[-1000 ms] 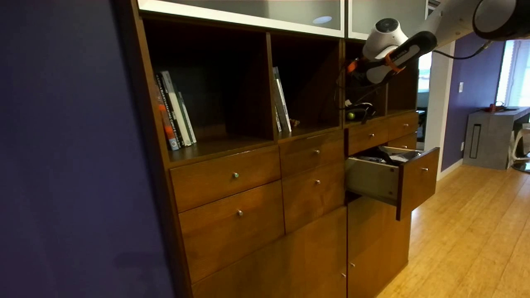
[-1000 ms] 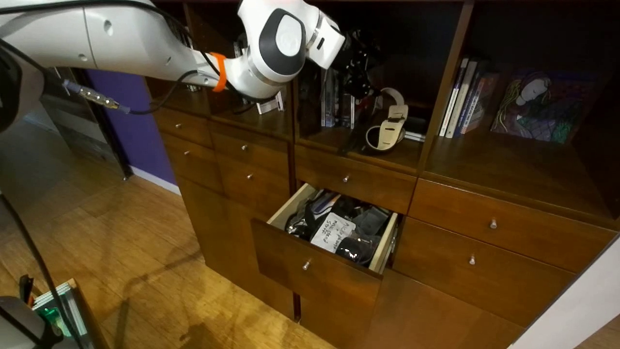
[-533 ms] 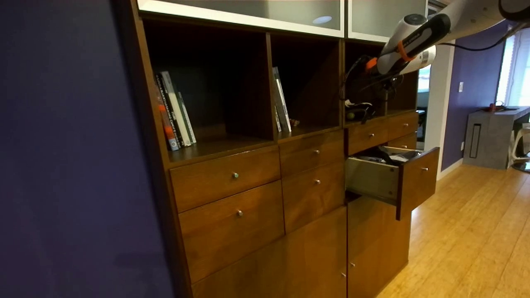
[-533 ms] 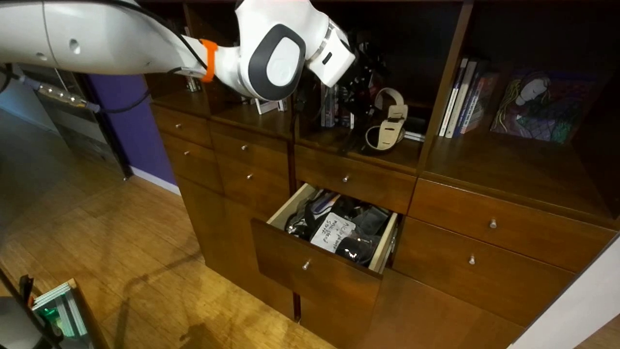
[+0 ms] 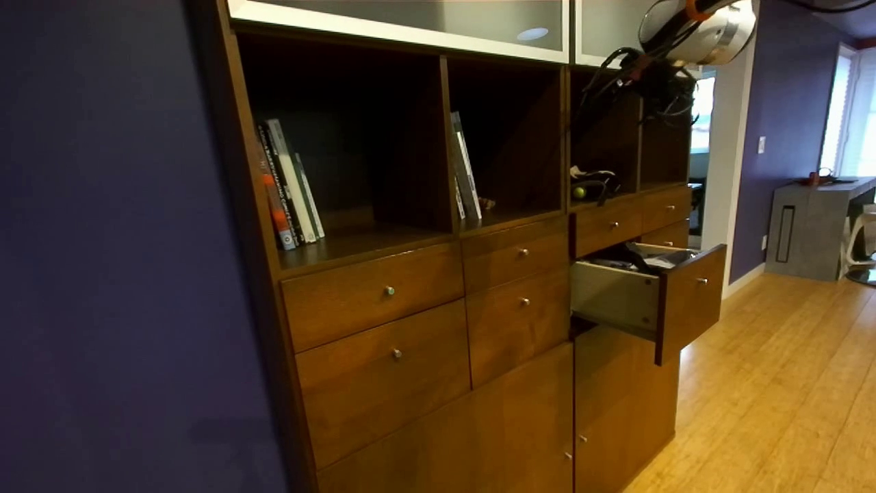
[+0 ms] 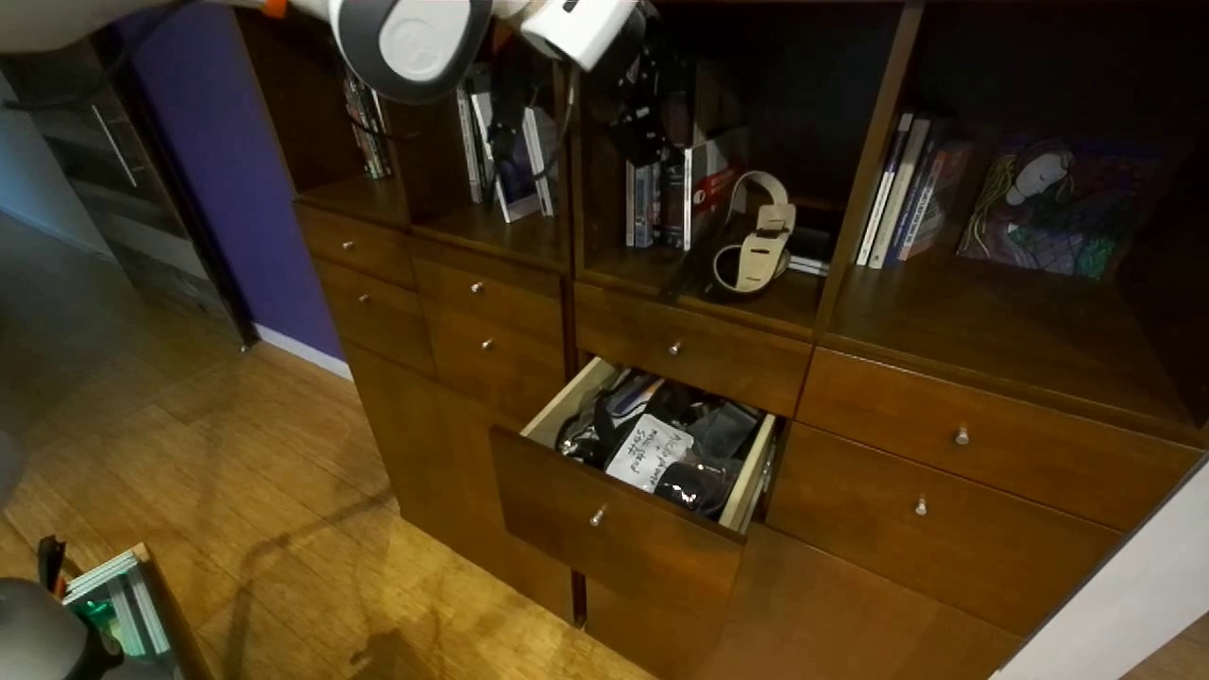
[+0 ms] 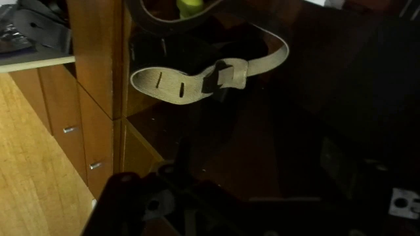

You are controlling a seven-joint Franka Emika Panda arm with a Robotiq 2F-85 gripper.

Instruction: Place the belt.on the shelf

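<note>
Belt, a dark strap with a pale suede-like lining [image 6: 763, 244], rests in loops on the dark reddish-brown wooden shelf [image 6: 798, 300], which bears its weight. My black hand [image 7: 279, 200], spread wide, holds nothing and hangs apart: placing looks done, so no grip is needed.

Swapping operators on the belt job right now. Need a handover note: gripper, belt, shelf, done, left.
Gripper: open, nothing held, apart from the belt.
Belt: lying in loops on the shelf, pale inner side showing, near some books.
Done: belt is on the shelf and free of the gripper.
Left: placing looks complete; probably just back the arm clear. Maybe check the front edge first: a dark end may reach it, hard to tell.
Note: lower drawer under that cubby stands open; mind it when moving.
</note>
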